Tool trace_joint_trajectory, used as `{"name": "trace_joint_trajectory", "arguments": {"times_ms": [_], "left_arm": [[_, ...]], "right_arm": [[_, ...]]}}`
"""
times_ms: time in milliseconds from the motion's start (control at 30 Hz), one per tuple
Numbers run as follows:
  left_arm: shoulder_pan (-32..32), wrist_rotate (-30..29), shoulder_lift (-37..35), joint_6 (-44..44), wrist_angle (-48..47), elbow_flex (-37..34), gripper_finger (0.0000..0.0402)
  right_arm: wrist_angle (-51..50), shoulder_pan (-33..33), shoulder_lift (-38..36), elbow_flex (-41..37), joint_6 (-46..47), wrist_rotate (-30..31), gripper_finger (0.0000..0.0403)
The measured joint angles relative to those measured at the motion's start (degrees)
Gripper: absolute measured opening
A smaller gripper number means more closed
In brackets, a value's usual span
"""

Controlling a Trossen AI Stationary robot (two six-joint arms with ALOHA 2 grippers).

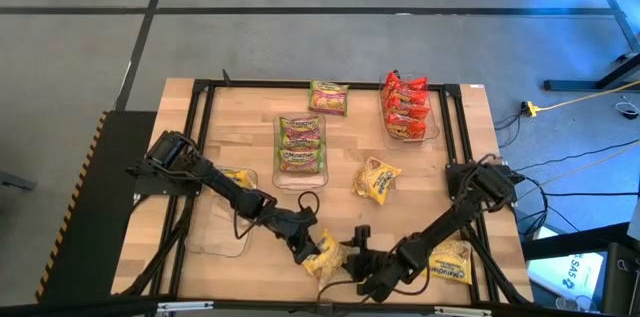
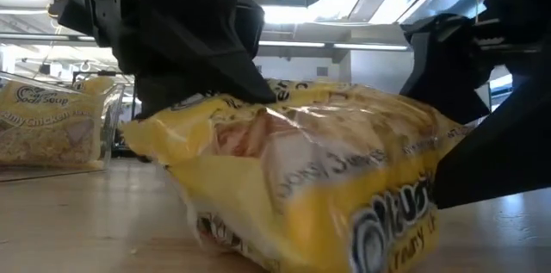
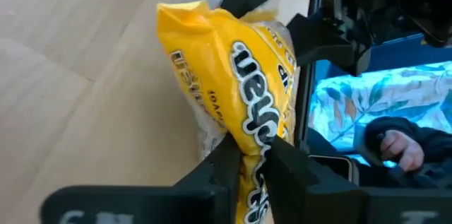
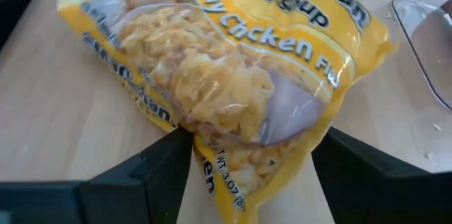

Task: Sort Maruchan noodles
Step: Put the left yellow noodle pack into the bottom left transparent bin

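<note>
Two grippers at one yellow Maruchan packet, front table edge.
Left gripper pinches its end; right gripper jaws wide, w/ packet between.

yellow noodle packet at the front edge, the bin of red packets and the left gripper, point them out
yellow noodle packet [image 1: 325, 255], high view, its middle
bin of red packets [image 1: 434, 135], high view, its clear rim
left gripper [image 3: 248, 155], left wrist view, between the fingertips pinching the packet

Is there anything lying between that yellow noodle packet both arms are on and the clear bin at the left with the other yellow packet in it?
Nothing visible. The yellow noodle packet sits near the table's front edge, pinched by the left gripper, with the right gripper open around it. Only bare wood and the left arm's own links lie between it and the clear bin.
</note>
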Motion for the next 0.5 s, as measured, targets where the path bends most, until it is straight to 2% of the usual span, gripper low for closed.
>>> {"name": "trace_joint_trajectory", "arguments": {"times_ms": [200,500], "left_arm": [[0.0,0.2,0.0,2.1,0.2,0.0,0.0006],[0.0,0.9,-0.3,4.8,1.6,0.0,0.0004]], "right_arm": [[-6.3,0.8,0.0,3.3,1.1,-0.3,0.0253],[-21.1,3.6,-0.2,9.3,4.3,0.3,0.0253]]}}
